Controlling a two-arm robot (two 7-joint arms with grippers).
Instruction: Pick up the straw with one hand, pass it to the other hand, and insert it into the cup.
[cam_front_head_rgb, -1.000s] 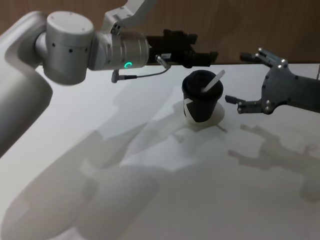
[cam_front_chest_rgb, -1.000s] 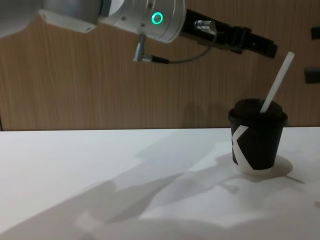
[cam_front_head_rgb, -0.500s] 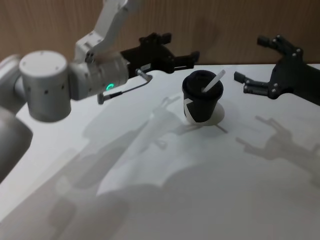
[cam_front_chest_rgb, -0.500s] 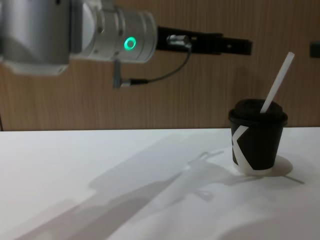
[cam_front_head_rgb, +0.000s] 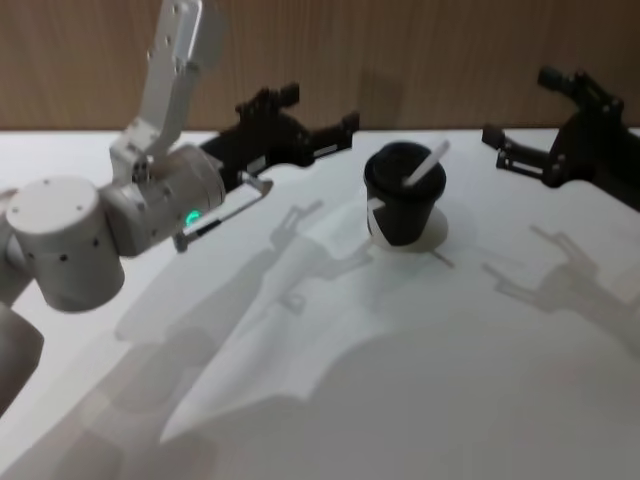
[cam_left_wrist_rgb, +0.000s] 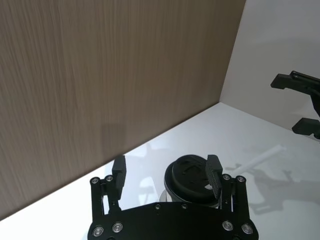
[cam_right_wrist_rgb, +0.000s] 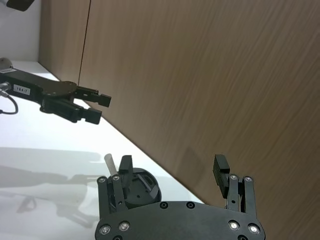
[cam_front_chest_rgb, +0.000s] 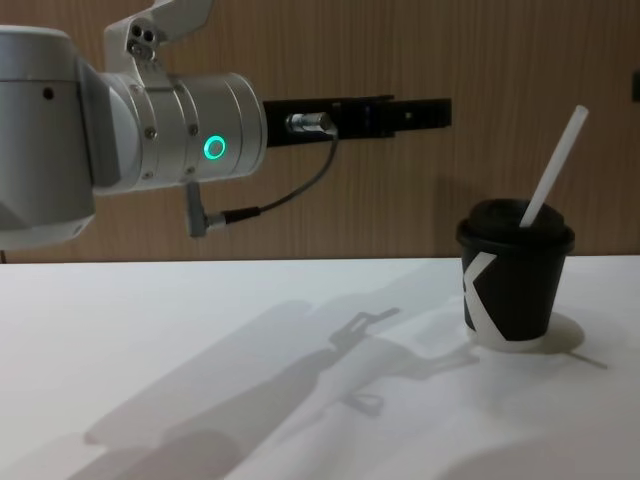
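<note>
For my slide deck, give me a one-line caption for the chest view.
Straw stands tilted in the lidded cup; open left gripper hovers clear.

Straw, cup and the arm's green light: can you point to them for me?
straw (cam_front_chest_rgb: 556, 162), chest view, middle of the white tube above the lid.
cup (cam_front_chest_rgb: 520, 290), chest view, black side wall.
green ring light (cam_front_chest_rgb: 214, 149), chest view, on the left arm's silver wrist.

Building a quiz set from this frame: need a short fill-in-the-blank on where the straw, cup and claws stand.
1. The straw stands tilted in the lid of the ____.
2. The left claw is ____ and holds nothing.
3. The cup stands on the white ____.
4. The right claw sits to the cup's right, open and ____ from the straw.

Missing words: cup; open; table; apart
</note>
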